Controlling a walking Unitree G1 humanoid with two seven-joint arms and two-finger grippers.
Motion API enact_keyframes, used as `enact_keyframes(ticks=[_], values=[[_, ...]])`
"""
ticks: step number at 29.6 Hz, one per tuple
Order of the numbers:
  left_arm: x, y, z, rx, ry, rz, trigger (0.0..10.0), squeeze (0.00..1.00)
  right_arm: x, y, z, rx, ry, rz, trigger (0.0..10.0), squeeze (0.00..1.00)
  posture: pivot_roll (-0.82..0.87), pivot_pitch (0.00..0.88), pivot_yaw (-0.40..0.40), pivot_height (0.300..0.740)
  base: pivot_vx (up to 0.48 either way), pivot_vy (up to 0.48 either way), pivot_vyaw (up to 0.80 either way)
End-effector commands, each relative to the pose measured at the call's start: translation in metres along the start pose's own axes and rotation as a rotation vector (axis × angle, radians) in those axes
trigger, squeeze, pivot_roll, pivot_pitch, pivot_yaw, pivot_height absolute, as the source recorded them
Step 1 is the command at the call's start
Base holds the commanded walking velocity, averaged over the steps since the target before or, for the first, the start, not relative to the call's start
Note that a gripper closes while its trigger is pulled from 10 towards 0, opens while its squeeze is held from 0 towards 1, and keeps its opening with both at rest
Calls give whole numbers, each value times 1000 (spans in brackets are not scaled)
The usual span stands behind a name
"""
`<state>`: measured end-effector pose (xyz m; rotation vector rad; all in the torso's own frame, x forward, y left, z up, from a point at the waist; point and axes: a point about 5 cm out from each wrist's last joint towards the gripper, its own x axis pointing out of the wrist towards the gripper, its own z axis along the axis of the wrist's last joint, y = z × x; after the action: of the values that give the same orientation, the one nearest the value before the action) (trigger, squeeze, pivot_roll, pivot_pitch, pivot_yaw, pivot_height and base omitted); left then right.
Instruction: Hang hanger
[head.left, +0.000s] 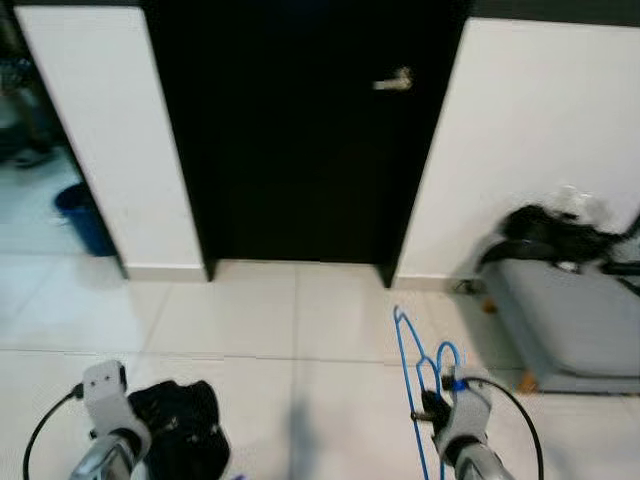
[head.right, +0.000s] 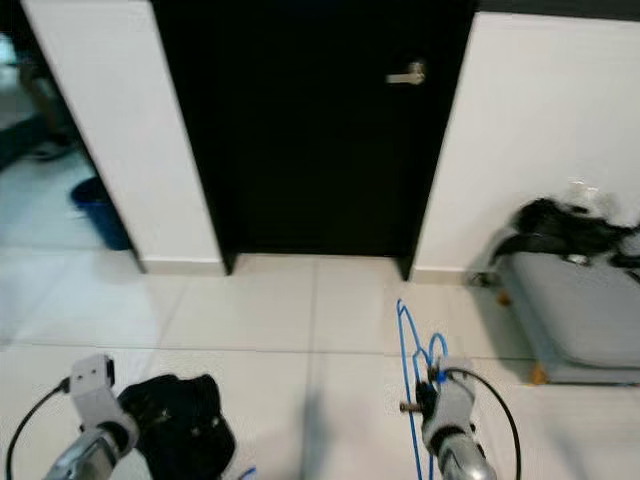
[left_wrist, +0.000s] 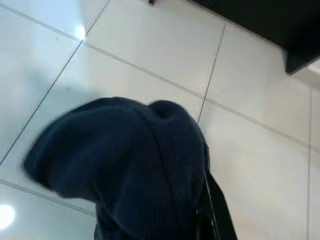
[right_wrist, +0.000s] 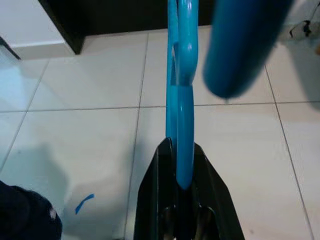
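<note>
your right arm reaches up from the lower edge of the head view, forearm raised and wrist pointing forward toward the door, and its right claw (right_wrist: 182, 165) is clenched on the blue hanger (head.left: 415, 365): in the right wrist view the two black fingers (right_wrist: 157, 187) press in from either side of the hanger's blue wire, which runs straight out from between them. you see the hanger held upright above the tiled floor (head.left: 250, 320), its thin frame rising in front of the wrist, its narrow end toward the door and apart from everything around it; a thicker blue part of it, blurred, crosses the upper corner of the right wrist view. your left arm comes up at the lower left, wrist bent inward, and the left claw (left_wrist: 212, 212) carries a dark garment (head.left: 180, 425) bunched in a heap beside the wrist; in the left wrist view the dark knitted cloth drapes over the fingers and hides them, apart from one black fingertip at the edge, so you cannot tell how far they are closed. ahead stands a black door (head.left: 300, 130) with a metal lever handle (head.left: 395, 82), set between white walls. to your right a grey padded seat on wooden legs stands on the floor against the wall with dark cloth (head.left: 545, 235) piled on top. to your far left a blue bin (head.left: 85, 215) stands beyond the wall's corner.
</note>
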<state>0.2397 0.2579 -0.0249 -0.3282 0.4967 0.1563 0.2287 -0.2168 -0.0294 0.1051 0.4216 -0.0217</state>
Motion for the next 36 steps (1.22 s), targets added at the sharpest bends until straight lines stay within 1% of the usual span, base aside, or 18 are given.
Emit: enact_keyframes(ticks=[1, 6, 7, 8, 10, 12, 16, 17, 19, 21, 24, 25, 26, 29, 31, 32, 33, 36], values=[[4, -8, 7, 24, -26, -45, 10000, 0, 1, -2, 7, 11, -39, -8, 10000, 0, 59, 44, -20, 740, 0, 0, 744], [5, -8, 10, 11, -37, -45, 10000, 0, 0, -5, 9, 11, -49, -10, 10000, 0, 53, 51, -26, 740, 0, 0, 744], [4, -6, 11, -5, -45, -36, 10000, 0, -1, -5, 10, 10, -52, -11, 10000, 0, 53, 51, -26, 740, 0, 0, 744], [3, -2, 13, 13, -53, -29, 10000, 0, -1, -6, 11, 11, -56, -13, 10000, 0, 49, 49, -29, 740, 0, 0, 744], [-1, 11, 18, 4, -80, 11, 10000, 0, -2, -8, 13, 14, -61, -17, 10000, 0, 59, 53, -41, 740, 0, 0, 744], [-2, 13, 20, 13, -85, 11, 10000, 0, -1, -10, 14, 15, -60, -19, 10000, 0, 67, 55, -47, 740, 0, 0, 744], [-2, 12, 19, 15, -89, -7, 10000, 0, -1, -14, 16, 16, -54, -22, 10000, 0, 64, 54, -45, 740, 0, 0, 744], [-2, 13, 18, 1, -85, 2, 10000, 0, -1, -23, 17, 25, -47, -41, 10000, 0, 54, 40, -25, 740, 0, 0, 744], [-2, 13, 17, -18, -78, 15, 10000, 0, -1, -34, 19, 39, -39, -74, 10000, 0, 56, 38, -17, 740, 0, 0, 744], [-1, 11, 17, -6, -70, 3, 10000, 0, -1, -41, 22, 44, -37, -92, 10000, 0, 51, 32, -7, 740, 0, 0, 747], [0, 9, 17, 6, -65, -7, 10000, 0, 0, -42, 24, 43, -36, -95, 10000, 0, 51, 32, -7, 740, 0, 0, 750], [2, 3, 16, 28, -54, -28, 10000, 0, 4, -44, 29, 44, -30, -106, 10000, 0, 48, 16, -5, 740, 0, 0, 0], [3, 1, 16, 31, -51, -31, 10000, 0, 6, -45, 32, 46, -28, -111, 10000, 0, 48, 16, -5, 740, 0, 0, 0], [7, -3, 20, 33, -42, -35, 10000, 0, 17, -38, 43, 41, -26, -107, 10000, 0, 54, 15, -12, 740, 0, 0, 0], [10, -6, 22, 45, -22, -26, 10000, 0, 32, -22, 56, 14, -14, -78, 10000, 0, 50, 9, -7, 740, 0, 0, 0], [10, -6, 22, 45, -22, -26, 10000, 0, 32, -22, 56, 14, -14, -78, 10000, 0, 50, 9, -7, 740, 0, 0, 0], [13, -11, 22, 58, 4, -10, 10000, 0, 41, -10, 63, 4, 5, -54, 10000, 0, 42, 0, 5, 740, 0, 0, 0], [16, -14, 23, 49, 29, 5, 10000, 0, 45, -4, 66, 10, 28, -58, 10000, 0, 34, 0, 16, 740, 0, 0, 0]])
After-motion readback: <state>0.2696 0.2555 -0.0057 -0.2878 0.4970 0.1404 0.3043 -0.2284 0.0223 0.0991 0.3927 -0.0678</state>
